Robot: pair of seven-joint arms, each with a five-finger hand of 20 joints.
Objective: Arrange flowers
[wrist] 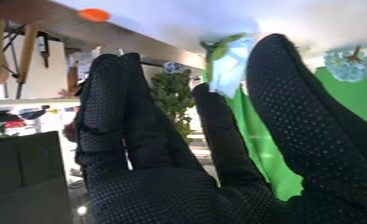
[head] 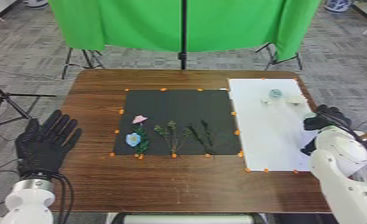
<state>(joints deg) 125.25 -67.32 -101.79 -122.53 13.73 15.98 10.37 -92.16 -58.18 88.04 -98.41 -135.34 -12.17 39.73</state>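
Between the closing right hand's (head: 327, 118) thumb and fingers, wrist view adds blue petals (wrist: 231, 67)

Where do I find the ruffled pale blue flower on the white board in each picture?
Head view: blue flower on the white board's far part.
Right wrist view: blue flower beyond the right hand.
Shared landmark: green curtain.

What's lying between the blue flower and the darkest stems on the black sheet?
A leafy green stem, then thin green sprigs, as the head view shows.
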